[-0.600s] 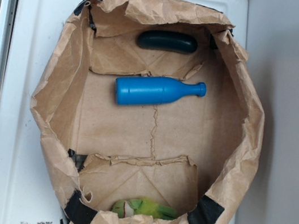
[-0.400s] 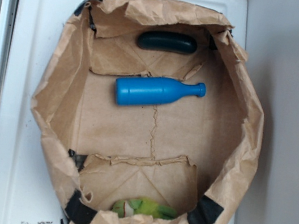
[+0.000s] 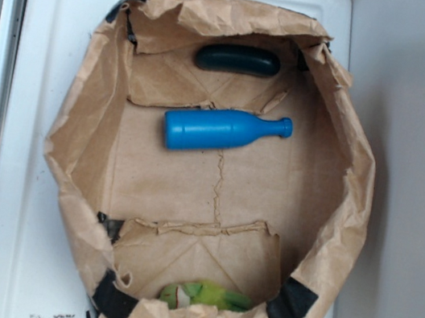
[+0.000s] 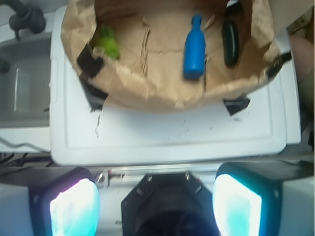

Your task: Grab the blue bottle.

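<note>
Blue bottle [image 3: 219, 130]: lying flat in paper bag [image 3: 84, 146]; likely light, rigid, smooth, may roll. Grip wide body. Pincer [image 4: 155, 206]: spread wide, empty.

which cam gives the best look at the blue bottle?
Exterior. The blue bottle lies on its side in the paper bag, sharp and unobstructed from above, neck pointing right, near the dark green object. The wrist view shows it too, but smaller, blurrier and far from the end effector.
</note>
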You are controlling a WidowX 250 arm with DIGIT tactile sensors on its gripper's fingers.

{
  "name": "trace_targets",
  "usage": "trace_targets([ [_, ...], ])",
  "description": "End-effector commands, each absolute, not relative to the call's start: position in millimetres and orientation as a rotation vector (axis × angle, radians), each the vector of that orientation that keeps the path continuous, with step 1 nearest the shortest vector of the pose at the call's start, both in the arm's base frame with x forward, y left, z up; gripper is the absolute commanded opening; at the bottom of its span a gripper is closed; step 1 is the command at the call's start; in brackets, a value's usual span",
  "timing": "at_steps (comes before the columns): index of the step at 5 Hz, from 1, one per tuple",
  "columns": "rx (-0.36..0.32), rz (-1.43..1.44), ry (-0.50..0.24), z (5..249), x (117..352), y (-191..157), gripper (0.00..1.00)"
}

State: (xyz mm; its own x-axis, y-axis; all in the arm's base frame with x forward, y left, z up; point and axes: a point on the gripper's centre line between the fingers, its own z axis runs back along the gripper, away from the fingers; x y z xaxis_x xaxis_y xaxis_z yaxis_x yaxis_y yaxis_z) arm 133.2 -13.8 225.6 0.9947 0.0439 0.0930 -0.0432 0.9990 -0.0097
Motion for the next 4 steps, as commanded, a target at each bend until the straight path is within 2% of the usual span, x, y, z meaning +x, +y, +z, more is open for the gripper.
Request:
trace_targets([
  [1,-0.022,0.199,-0.104,221.1,188.5,12.9,1.0],
  [2,-0.027,0.237,-0.069,205.2,211.2,21.4,1.0],
  [3,-0.049,0.243,-0.057,199.7,226.3,15.4,1.0],
  [4,-0.179,0.216,-0.08,232.2,217.2,-4.0,1.0],
])
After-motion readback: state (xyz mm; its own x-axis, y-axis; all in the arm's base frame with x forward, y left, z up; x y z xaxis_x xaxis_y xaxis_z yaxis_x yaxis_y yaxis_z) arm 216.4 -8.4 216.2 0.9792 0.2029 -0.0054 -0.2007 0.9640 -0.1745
